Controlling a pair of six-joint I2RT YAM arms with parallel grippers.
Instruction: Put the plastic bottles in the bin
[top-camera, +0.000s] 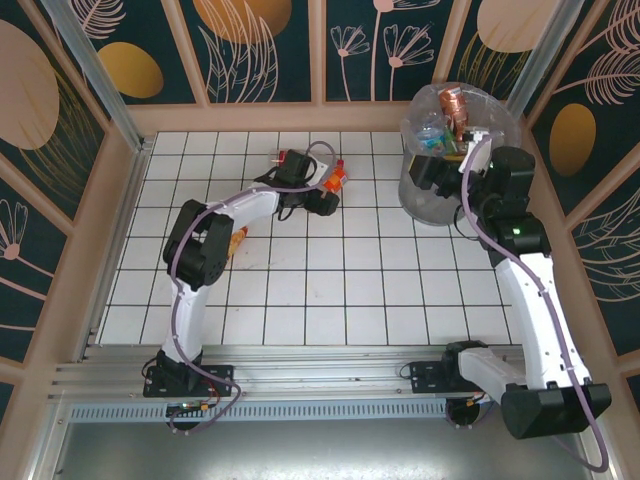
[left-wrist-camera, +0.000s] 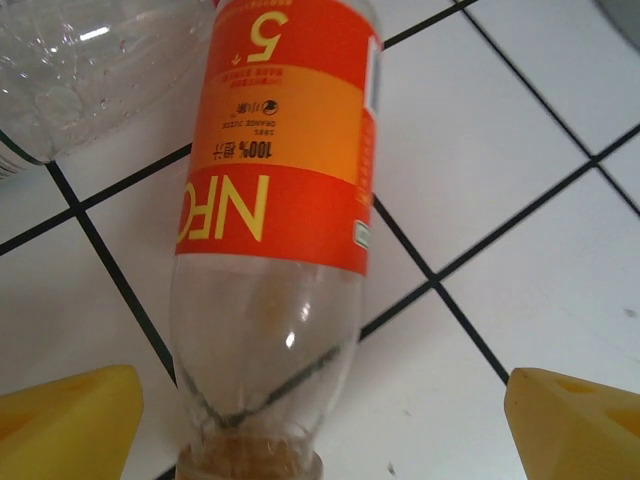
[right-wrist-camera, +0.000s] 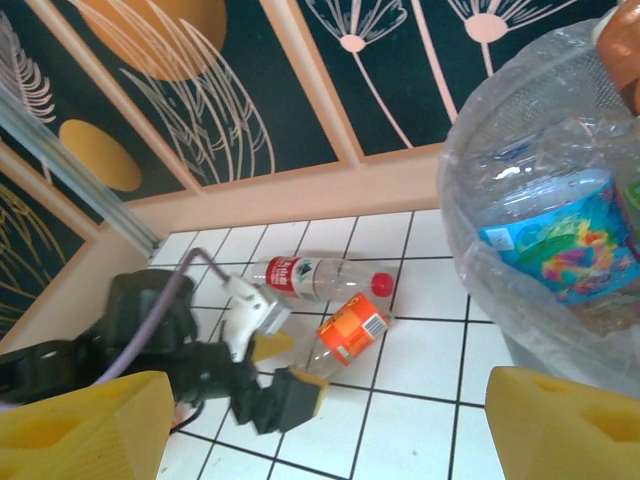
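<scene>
Orange-label bottle (left-wrist-camera: 275, 200) | left tool (left-wrist-camera: 320, 430) far forward, spread astride it | right tool (right-wrist-camera: 320, 425) spread beside bin (right-wrist-camera: 480, 250)

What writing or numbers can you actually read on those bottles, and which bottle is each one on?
"NFC": large yellow letters on the orange-label bottle.
"100%": same label, followed by characters I cannot read.
"5": same label, in yellow.
Fine print on that label: too small to read.
red-label bottle: white marks, too blurred to read.
blue-label bottle in the bin: coloured picture, no readable words.
</scene>
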